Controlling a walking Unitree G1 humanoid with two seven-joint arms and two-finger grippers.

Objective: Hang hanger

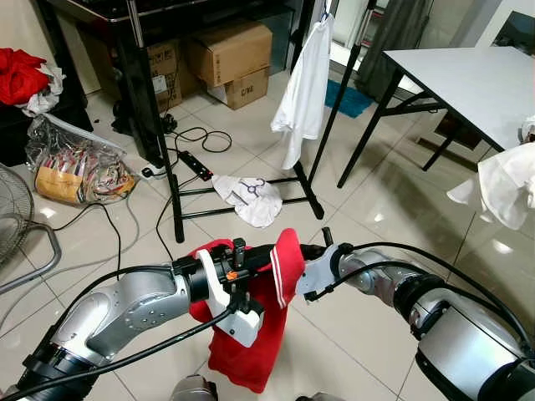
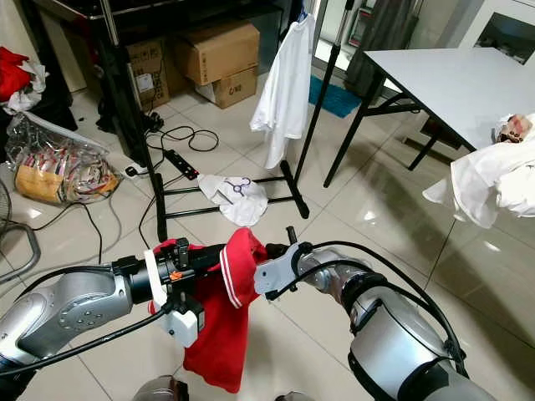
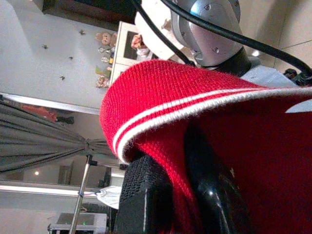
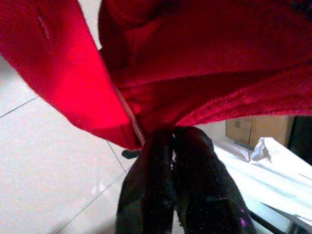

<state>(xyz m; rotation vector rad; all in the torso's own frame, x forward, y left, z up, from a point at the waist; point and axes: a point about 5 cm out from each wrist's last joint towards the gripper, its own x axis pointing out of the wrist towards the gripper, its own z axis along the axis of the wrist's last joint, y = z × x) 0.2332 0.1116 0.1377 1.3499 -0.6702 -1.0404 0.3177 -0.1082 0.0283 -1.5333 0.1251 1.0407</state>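
Here, a red sweater [image 1: 251, 334] with white stripes at its edge, held up in front of the robot, above the tiled floor [image 1: 393, 217]. No hanger clearly made out inside it; possibly hidden under the knit, hard to tell.

Gripped from both sides. Left gripper [image 3: 180, 195] pinched onto the striped edge, one black finger [image 3: 146, 195] on each side of the cloth, fabric draped over the tips. Right gripper [image 4: 170, 146] closed nearly flat on a red fold, fingers [image 4: 204, 195] pressed together with cloth caught between. Both arms meeting at chest height, the sweater hanging down between and below them.

Further off, ahead on the floor, a black rack [image 1: 322, 117] with one white shirt [image 1: 303, 83] already hanging from it. Another white garment [image 1: 249, 199] lying on the rack's foot bars. Well apart from the sweater, so probably still a walk and a reach away.

Judged progress: early to middle. Sweater picked up and secured; carrying it to the rack and hooking it on the bar still left to do.

Around the edges: cardboard boxes [image 1: 227, 58] behind the rack, a grey table [image 1: 468, 75] to the right with white cloth [image 1: 501, 184] draped near it, a plastic bag [image 1: 75, 163] of items and a power strip [image 1: 194, 164] with cables to the left.
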